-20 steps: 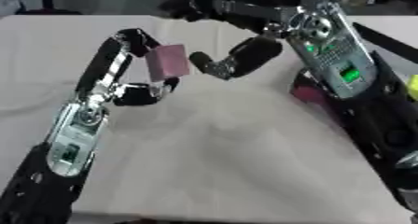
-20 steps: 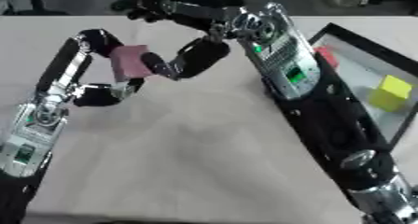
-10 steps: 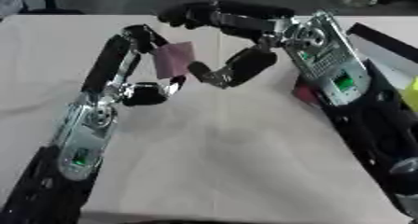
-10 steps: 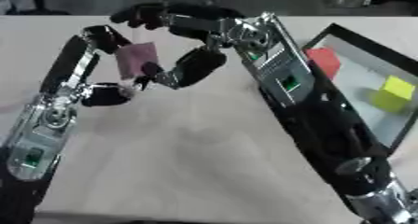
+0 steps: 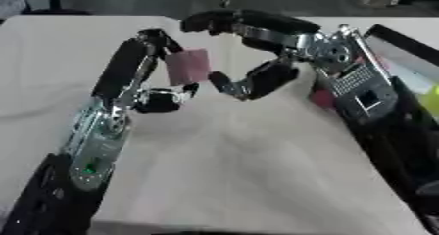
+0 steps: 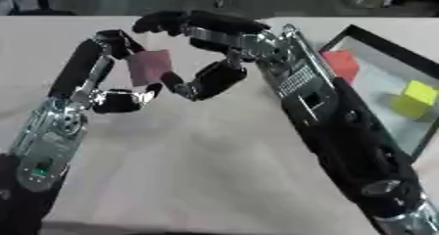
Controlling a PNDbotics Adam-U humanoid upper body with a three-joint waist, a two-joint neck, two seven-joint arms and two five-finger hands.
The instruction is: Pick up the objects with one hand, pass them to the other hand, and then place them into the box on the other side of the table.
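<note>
Box (image 6: 403, 146) w/ red block (image 6: 341, 64), yellow block (image 6: 418, 95), behind right arm (image 6: 334, 121).

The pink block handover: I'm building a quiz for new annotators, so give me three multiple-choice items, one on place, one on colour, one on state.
1. Where is the pink block?
A. on the table
B. held above the table, between the two hands
C. inside the box

2. Which colours are the blocks in the box?
A. red and yellow
B. blue and green
C. both white

3. What is the left hand doing?
A. lying flat and idle
B. fingers pinching the pink block
C. pressing on the box

Key: 1 B, the block hangs between the left hand and the right hand. 2 A, the red block and yellow block lie inside. 3 B, its fingers clamp the block.
</note>
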